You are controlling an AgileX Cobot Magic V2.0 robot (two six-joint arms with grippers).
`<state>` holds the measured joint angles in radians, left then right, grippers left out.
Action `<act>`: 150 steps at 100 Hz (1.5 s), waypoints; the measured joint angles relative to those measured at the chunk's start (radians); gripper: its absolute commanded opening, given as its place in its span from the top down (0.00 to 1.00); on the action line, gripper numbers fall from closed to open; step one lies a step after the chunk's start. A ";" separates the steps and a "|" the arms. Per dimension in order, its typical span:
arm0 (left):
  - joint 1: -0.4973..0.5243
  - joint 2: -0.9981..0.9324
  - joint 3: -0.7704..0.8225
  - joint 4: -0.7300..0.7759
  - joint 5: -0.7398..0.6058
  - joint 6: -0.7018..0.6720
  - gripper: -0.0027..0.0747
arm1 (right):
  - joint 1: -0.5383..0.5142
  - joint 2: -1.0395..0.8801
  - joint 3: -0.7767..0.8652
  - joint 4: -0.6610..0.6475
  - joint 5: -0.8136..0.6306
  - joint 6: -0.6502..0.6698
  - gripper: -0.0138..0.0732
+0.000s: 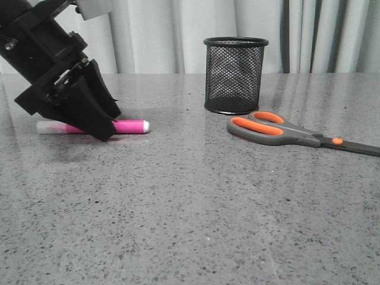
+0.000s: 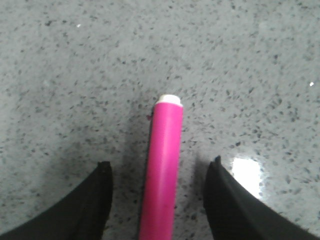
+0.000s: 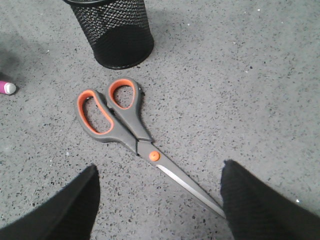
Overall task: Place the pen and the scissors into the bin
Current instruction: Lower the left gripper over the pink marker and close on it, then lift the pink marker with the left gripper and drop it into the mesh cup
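Observation:
The pink pen (image 1: 130, 126) lies flat on the grey table at the left, its clear cap pointing left and its white end right. My left gripper (image 1: 109, 126) is down at the table, open, with one finger on each side of the pen's middle. In the left wrist view the pen (image 2: 162, 170) runs between the fingers (image 2: 95, 200) without touching them. The scissors (image 1: 279, 130) lie closed at the right of the black mesh bin (image 1: 236, 74), blades pointing right. My right gripper (image 3: 160, 167) is open above the scissors' (image 3: 125, 125) blades; it is out of the front view.
The bin (image 3: 117, 30) stands upright just beyond the scissors' handles. The pen's white end (image 3: 6, 88) shows at the edge of the right wrist view. A pale curtain (image 1: 166, 29) hangs behind the speckled stone table (image 1: 190, 214).

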<state>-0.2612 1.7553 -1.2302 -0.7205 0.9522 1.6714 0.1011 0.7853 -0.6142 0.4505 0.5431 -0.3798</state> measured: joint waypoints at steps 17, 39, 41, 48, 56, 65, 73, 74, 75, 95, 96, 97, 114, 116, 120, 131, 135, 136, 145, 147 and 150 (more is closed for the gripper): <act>0.000 0.001 -0.002 0.008 -0.010 0.000 0.54 | 0.000 0.000 0.000 0.000 0.005 0.000 0.31; 0.000 0.002 -0.002 0.021 0.019 -0.002 0.93 | 0.000 0.000 0.000 0.000 0.005 0.000 0.31; 0.000 0.002 -0.002 0.023 0.022 -0.004 0.98 | 0.000 0.000 0.000 0.000 0.005 0.000 0.31; 0.000 0.004 -0.006 0.025 0.027 -0.013 0.99 | 0.000 0.000 0.000 0.000 0.006 0.000 0.31; 0.000 0.006 -0.022 0.038 0.040 -0.040 0.99 | 0.000 0.000 0.000 0.000 0.006 0.000 0.31; 0.000 0.017 -0.064 0.056 0.079 -0.090 0.99 | 0.000 0.000 0.000 0.000 0.006 0.000 0.31; 0.000 0.020 -0.126 0.031 0.134 -0.116 0.99 | 0.000 0.000 0.000 0.000 0.006 0.000 0.31; 0.000 0.020 -0.138 0.025 0.139 -0.118 0.99 | 0.000 0.000 0.000 0.000 0.006 0.000 0.31; 0.000 0.020 -0.145 0.019 0.149 -0.121 0.99 | 0.000 0.000 0.000 0.000 0.006 0.000 0.31; -0.018 0.020 -0.311 -0.325 0.188 -0.128 0.99 | 0.000 0.000 0.000 0.000 0.007 0.000 0.31; -0.020 0.018 -0.315 -0.355 0.180 -0.128 0.99 | 0.000 0.000 0.000 0.000 0.007 0.000 0.31; -0.025 0.018 -0.318 -0.370 0.174 -0.128 0.99 | 0.000 0.000 0.000 0.000 0.007 0.000 0.31; -0.123 0.020 -0.343 -0.721 -0.078 -0.049 0.99 | 0.000 0.000 0.000 0.000 0.007 0.000 0.31; -0.138 0.022 -0.343 -0.758 -0.100 -0.034 0.99 | 0.000 0.000 0.000 0.000 0.007 0.000 0.31; -0.169 0.032 -0.343 -0.829 -0.161 0.013 0.99 | 0.000 0.000 0.000 0.000 0.007 0.000 0.31; -0.237 0.080 -0.345 -0.987 -0.280 0.135 0.99 | 0.000 0.000 0.000 0.000 0.007 0.000 0.31; -0.258 0.101 -0.347 -1.011 -0.305 0.164 0.99 | 0.000 0.000 0.000 0.000 0.007 0.000 0.31; -0.264 0.110 -0.350 -1.018 -0.308 0.168 0.99 | 0.000 0.000 0.000 0.000 0.007 0.000 0.31; -0.289 0.169 -0.363 -1.039 -0.329 0.196 0.99 | 0.000 0.000 0.000 0.000 0.007 0.000 0.31; -0.292 0.177 -0.368 -1.042 -0.335 0.198 0.99 | 0.000 0.000 0.000 0.000 0.007 0.000 0.31; -0.299 0.196 -0.373 -1.043 -0.339 0.201 0.99 | 0.000 0.000 0.000 0.000 0.007 0.000 0.31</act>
<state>-0.5598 1.9510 -1.6036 -1.7639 0.6129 1.8723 0.1011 0.7853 -0.6142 0.4505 0.5501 -0.3798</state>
